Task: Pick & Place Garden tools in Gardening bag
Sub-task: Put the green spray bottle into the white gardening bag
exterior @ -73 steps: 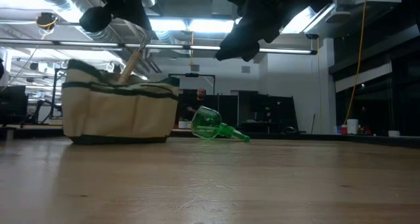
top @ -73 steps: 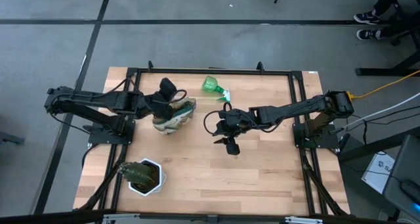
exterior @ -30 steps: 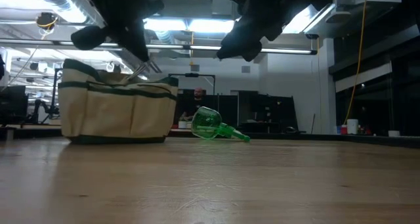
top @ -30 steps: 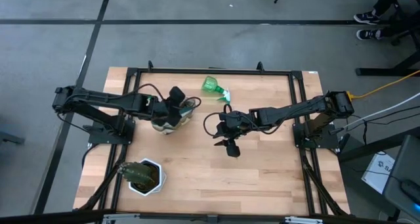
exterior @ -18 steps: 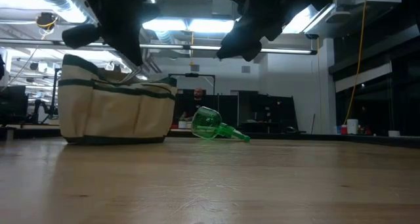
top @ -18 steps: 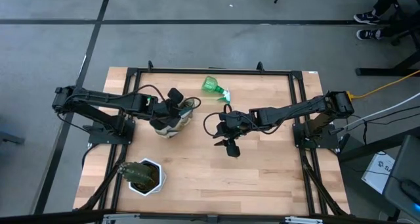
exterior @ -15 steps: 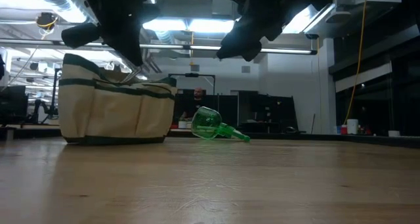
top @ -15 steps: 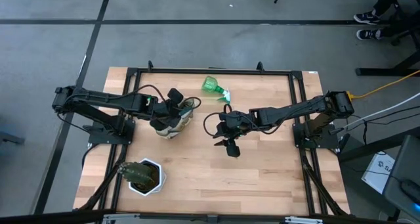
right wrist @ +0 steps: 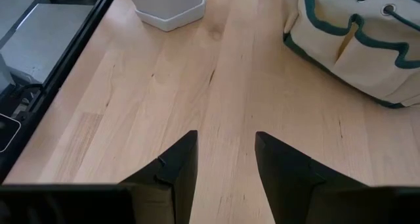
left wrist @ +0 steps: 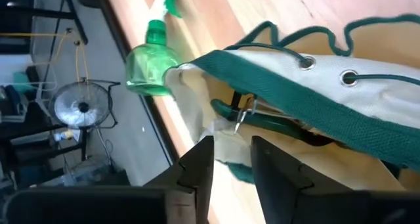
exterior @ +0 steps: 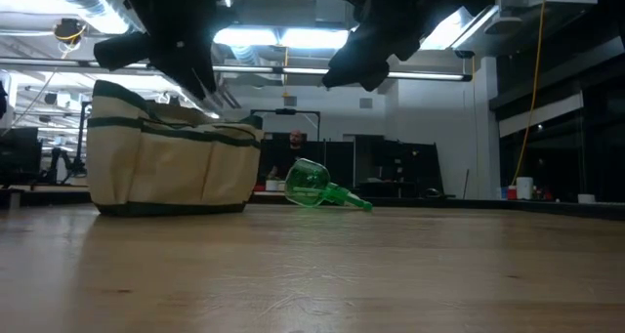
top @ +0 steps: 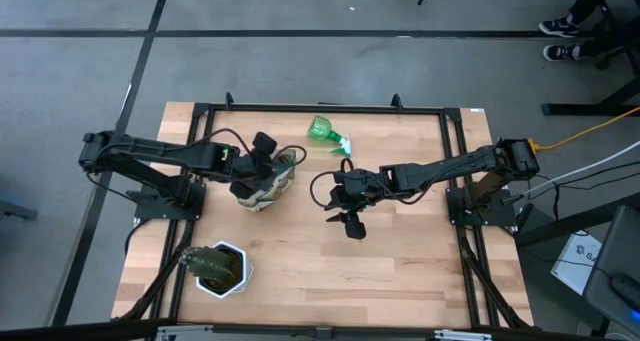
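The cream gardening bag (top: 266, 182) with green trim stands on its base at the table's left middle. Its open top (left wrist: 275, 86) shows a green-handled tool (left wrist: 269, 122) with a metal part lying inside. My left gripper (left wrist: 231, 168) hovers open just above the bag's rim (exterior: 200, 84), with nothing between its fingers. The green spray bottle (top: 326, 134) lies on its side near the far edge (exterior: 317, 187). My right gripper (top: 350, 222) hangs open above the table's middle (right wrist: 226, 165), clear of everything.
A white pot with a green plant (top: 220, 268) stands at the near left corner. Bare wood (top: 400, 261) stretches over the table's near right half. A dark frame rail (top: 320, 108) runs along the far edge, close behind the spray bottle.
My left gripper has rolled a little about its own axis while staying above the bag's opening. My right arm has kept still.
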### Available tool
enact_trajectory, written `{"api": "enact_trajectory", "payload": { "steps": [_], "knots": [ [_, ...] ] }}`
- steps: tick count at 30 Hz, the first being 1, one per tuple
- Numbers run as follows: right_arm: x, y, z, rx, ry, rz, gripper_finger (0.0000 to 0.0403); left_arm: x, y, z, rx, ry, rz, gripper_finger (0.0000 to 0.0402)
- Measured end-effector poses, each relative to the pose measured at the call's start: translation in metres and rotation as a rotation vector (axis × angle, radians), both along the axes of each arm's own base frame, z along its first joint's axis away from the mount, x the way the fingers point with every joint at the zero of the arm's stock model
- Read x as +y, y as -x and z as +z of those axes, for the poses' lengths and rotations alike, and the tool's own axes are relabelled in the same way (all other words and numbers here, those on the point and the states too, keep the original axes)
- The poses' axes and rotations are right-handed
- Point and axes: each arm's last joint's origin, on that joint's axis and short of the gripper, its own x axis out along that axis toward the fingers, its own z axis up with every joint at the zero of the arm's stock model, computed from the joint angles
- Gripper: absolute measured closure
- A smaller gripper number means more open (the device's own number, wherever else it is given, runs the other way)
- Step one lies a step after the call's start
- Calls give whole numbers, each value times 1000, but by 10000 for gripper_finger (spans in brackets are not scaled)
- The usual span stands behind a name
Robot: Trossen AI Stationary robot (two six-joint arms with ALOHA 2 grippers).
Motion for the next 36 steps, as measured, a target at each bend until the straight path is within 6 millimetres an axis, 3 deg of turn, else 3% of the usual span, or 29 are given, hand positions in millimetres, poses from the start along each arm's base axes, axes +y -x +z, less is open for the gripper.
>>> {"api": "enact_trajectory", "payload": {
  "steps": [7, 15, 21, 26, 36],
  "knots": [
    [0, 0, 0, -8, 25, 21, 247, 2, 28, 30, -200, 110, 12, 298],
    [-2, 0, 0, -16, 77, 0, 247, 3, 71, 82, -647, 177, -47, 296],
    [-3, 0, -1, -19, 100, 12, 247, -1, 91, 112, -922, 182, -192, 297],
    [-2, 0, -1, -6, 87, 1, 247, -2, 101, 116, -955, 197, -217, 299],
    [-2, 1, -2, 8, 71, -5, 247, -2, 97, 110, -933, 292, -159, 301]
  ]
}}
